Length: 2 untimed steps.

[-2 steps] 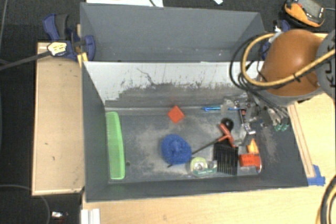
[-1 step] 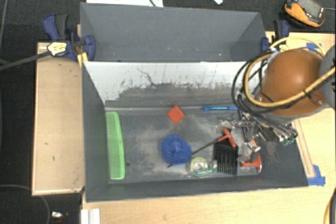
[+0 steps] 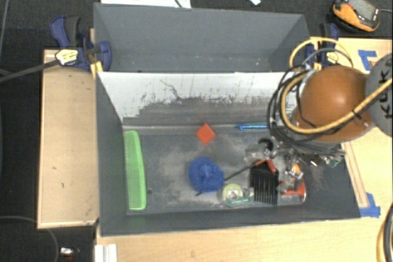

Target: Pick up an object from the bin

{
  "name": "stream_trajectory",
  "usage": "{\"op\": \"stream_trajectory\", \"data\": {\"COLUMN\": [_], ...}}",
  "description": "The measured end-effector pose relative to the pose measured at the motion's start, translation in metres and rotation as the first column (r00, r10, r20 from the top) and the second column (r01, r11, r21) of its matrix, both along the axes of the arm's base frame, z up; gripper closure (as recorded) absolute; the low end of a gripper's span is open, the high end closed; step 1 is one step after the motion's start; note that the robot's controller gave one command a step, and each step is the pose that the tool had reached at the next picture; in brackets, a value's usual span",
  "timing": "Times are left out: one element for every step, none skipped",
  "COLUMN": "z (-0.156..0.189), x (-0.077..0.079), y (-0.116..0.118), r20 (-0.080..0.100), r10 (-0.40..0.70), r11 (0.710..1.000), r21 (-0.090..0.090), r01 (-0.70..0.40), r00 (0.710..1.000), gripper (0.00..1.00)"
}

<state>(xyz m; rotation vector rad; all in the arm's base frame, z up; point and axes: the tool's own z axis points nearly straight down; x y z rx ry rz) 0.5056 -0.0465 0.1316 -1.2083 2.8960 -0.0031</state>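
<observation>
My gripper (image 3: 279, 157) hangs low in the bin's right half, under the arm's orange dome. Directly below it lies a black ribbed thing (image 3: 264, 184), like a small brush or comb. A red and white thing (image 3: 295, 189) sits just to the right of that, partly hidden by the gripper. A clear, greenish round thing (image 3: 234, 195) rests against the black one's left side by the front wall. Whether the gripper touches any of them I cannot tell.
A blue fuzzy ball (image 3: 206, 173) lies in the middle of the floor, with a small orange block (image 3: 206, 134) behind it. A blue pen (image 3: 253, 126) lies along the back wall. A long green comb (image 3: 135, 170) runs along the left wall.
</observation>
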Motion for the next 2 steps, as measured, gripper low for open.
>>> {"op": "stream_trajectory", "data": {"z": [-0.0636,-0.0605], "x": [0.0016,0.0009], "y": [-0.012,-0.0057], "r20": [0.001,0.008], "r10": [0.343,0.591], "r11": [0.939,0.807], "r21": [-0.001,-0.009], "r01": [-0.343,-0.591], "r00": [0.939,0.807], "gripper": [0.0,1.0]}}
